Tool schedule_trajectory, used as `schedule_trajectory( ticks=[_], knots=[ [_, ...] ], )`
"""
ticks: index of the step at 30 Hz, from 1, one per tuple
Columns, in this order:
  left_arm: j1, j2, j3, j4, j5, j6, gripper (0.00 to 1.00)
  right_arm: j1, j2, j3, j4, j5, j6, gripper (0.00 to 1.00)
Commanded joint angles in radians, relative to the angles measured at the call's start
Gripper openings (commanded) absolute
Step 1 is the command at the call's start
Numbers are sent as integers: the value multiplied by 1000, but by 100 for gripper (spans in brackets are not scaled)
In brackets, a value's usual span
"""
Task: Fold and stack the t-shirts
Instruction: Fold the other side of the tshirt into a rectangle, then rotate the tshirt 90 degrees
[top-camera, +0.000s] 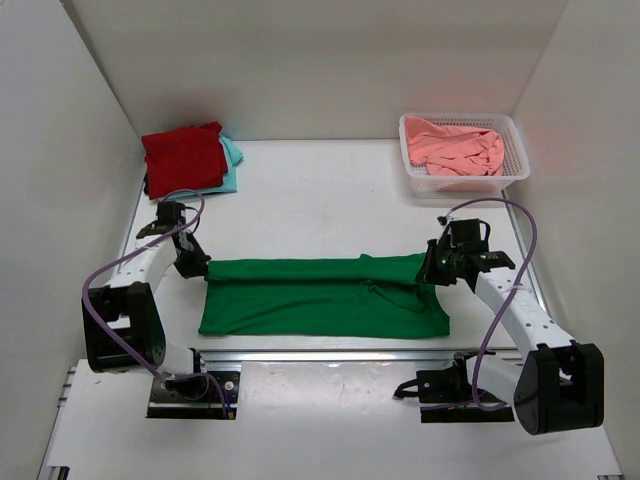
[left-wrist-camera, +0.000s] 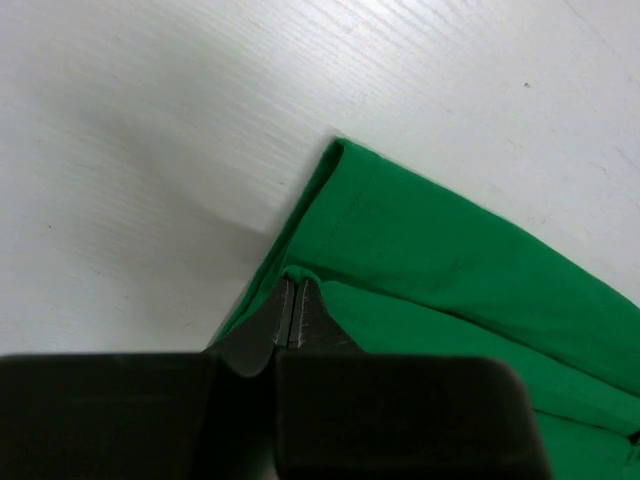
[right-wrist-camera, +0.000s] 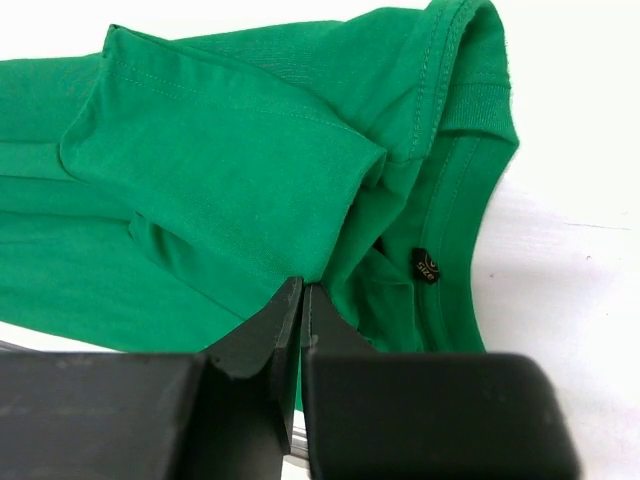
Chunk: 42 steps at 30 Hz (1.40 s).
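The bright green t-shirt lies as a long folded band across the table's near middle. My left gripper is shut on the cloth at its far left edge; in the left wrist view the gripper pinches a small ridge of the green t-shirt. My right gripper is shut on the far right edge. In the right wrist view the gripper nips the green t-shirt beside the collar with its black size tag. A folded dark red t-shirt rests on a pale turquoise t-shirt at the back left.
A white mesh basket at the back right holds a crumpled salmon pink t-shirt. White walls enclose the table on three sides. A metal rail runs along the near edge between the arm bases.
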<state>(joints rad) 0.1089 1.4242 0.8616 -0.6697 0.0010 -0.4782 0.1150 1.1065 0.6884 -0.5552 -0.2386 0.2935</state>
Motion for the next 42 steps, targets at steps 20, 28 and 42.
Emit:
schedule_trajectory(
  ticks=[20,28,42],
  knots=[
    [-32,-114,-9,-74,-6,-17,74,24,-90,36,-275,62,113,29],
    [-219,30,85,53,80,38,72,90,36,56,-215,81,170,27],
    [-391,39,-130,-10,155,-108,65,204,784,570,-107,164,90,28]
  ],
)
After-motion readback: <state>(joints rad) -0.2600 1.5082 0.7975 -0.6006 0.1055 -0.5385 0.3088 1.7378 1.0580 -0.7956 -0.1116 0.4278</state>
